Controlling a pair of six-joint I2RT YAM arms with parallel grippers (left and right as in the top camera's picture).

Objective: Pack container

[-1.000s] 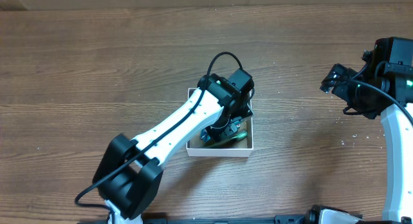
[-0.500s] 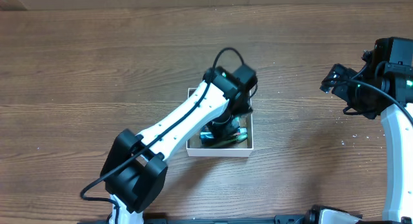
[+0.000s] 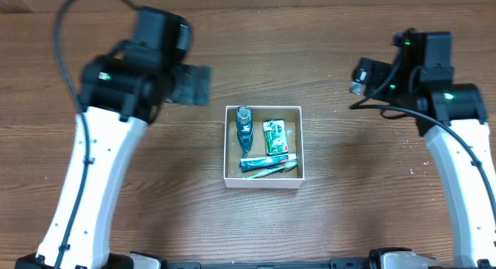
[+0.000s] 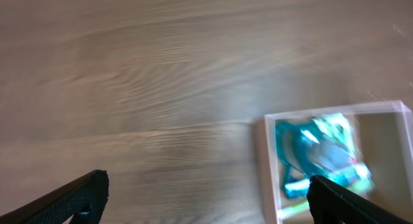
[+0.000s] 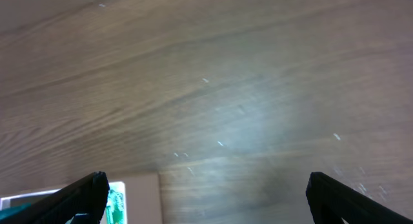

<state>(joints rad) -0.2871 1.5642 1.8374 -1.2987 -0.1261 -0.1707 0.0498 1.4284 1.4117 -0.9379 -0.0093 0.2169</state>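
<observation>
The container (image 3: 225,149), a small white-walled box with a brown floor, sits mid-table. Inside lie a teal item (image 3: 244,125), a green packet (image 3: 273,137) and a toothbrush with a teal tube (image 3: 267,164). My left gripper (image 3: 194,84) hovers up and to the left of the box, open and holding nothing. In the left wrist view its gripper (image 4: 206,198) spans bare wood, with the container's left wall (image 4: 268,166) and blurred teal contents (image 4: 316,153) at the right. My right gripper (image 3: 363,77) is open to the upper right of the box. The right wrist view shows the gripper (image 5: 206,198) over wood and a corner of the container (image 5: 145,185).
Brown wooden table (image 3: 256,36) all around the box. Small white specks (image 3: 411,145) lie on the wood at the right, near my right arm.
My left gripper opened, rose out of the container and swung back to the upper left. The box's contents are now uncovered. My right arm shifted slightly left.
</observation>
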